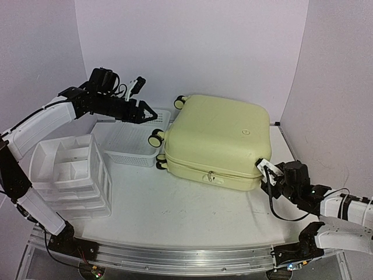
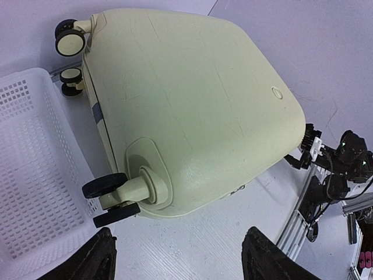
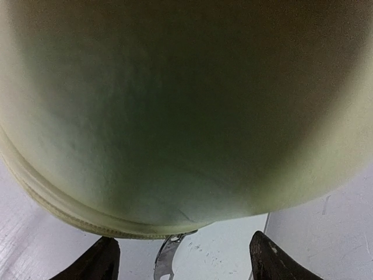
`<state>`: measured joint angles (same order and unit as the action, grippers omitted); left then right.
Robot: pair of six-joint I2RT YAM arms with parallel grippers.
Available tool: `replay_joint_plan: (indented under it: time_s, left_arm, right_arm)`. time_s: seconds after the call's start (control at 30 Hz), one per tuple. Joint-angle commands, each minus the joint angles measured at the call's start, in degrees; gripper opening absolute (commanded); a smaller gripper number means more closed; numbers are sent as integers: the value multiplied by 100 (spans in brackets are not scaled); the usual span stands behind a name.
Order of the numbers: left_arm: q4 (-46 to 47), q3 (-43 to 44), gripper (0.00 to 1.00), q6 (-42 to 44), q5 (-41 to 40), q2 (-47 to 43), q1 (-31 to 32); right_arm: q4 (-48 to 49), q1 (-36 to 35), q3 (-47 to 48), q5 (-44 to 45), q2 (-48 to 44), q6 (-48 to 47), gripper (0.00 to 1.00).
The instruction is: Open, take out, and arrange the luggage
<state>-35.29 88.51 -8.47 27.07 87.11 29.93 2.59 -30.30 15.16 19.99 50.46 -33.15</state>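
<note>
The pale yellow luggage [image 1: 218, 137] lies flat and closed in the middle of the table, wheels [image 1: 155, 139] toward the left. It takes up about half of the left wrist view [image 2: 192, 99] and fills the right wrist view [image 3: 186, 105]. My left gripper [image 1: 147, 112] is open and empty, raised over the basket just left of the luggage's wheels. My right gripper [image 1: 266, 173] is open at the luggage's near right corner. In the right wrist view a metal zipper pull [image 3: 166, 259] hangs from the seam between my fingertips [image 3: 271, 262], not gripped.
A white mesh basket [image 1: 137, 140] stands left of the luggage. A white plastic drawer organizer [image 1: 70, 172] stands at the near left. White walls enclose the table on three sides.
</note>
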Motion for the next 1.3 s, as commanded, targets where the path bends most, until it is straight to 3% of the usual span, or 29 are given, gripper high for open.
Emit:
replay_joint_plan:
  time_s: [0.0, 0.37, 0.63, 0.9, 1.17, 1.27]
  left_arm:
    - [237, -21, 74, 131, 48, -224, -5]
    - [255, -92, 74, 170, 70, -177, -27]
    - [321, -149, 74, 117, 190, -200, -40]
    - [356, -176, 74, 124, 205, -256, -49]
    - [365, -194, 74, 122, 202, -248, -65]
    - [369, -203, 74, 126, 208, -247, -82]
  right_arm:
    - [507, 59, -136, 638, 319, -142, 73]
    - [969, 77, -429, 867, 88, -266, 50]
    - [936, 1148, -453, -762, -23, 166, 54]
    - [919, 1375, -373, -1665, 133, -16, 75]
    - [1007, 1581, -341, -1739, -43, -493, 73]
    - [1092, 1819, -336, -2275, -16, -512, 70]
